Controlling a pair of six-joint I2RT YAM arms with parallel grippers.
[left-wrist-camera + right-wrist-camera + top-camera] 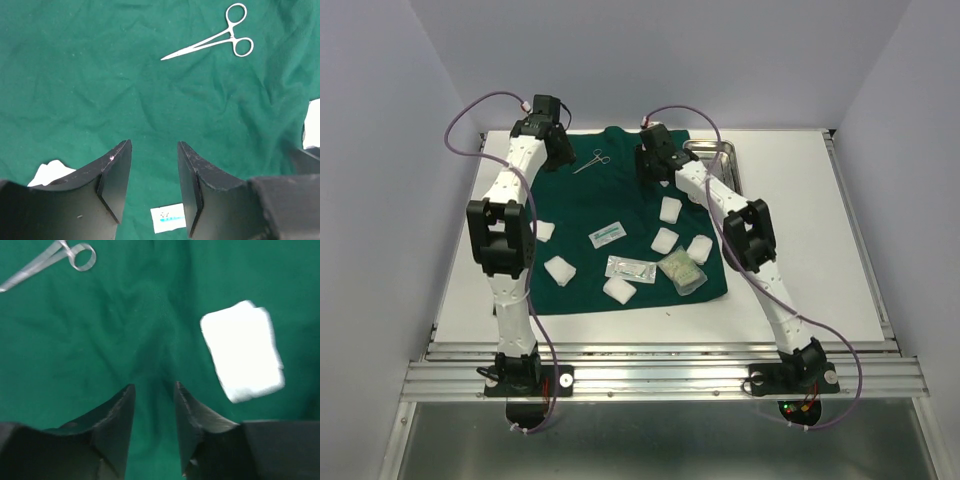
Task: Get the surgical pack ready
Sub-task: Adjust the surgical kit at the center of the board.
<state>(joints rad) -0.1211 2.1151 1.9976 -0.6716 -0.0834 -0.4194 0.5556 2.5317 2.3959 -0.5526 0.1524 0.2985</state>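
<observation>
The table [820, 250] carries the dark green drape [610, 200], which is spread flat with only small creases. No edge of it is folded over. At the far right the steel tray [723, 147] stands at the drape's corner, partly hidden by the right arm, and the part I can see holds nothing.

The left gripper [154, 145] hangs above bare cloth at the far left of the drape, jaws apart and empty. The right gripper [154, 387] is above the far middle, its jaws also apart with nothing between them.

The sealed packets [631, 267] and the gauze pads [560, 270] lie scattered over the near half. The forceps [592, 161] lie on the far part, between the two grippers.

I judge that only the laying out is done. Gathering the things and wrapping the drape are left.
</observation>
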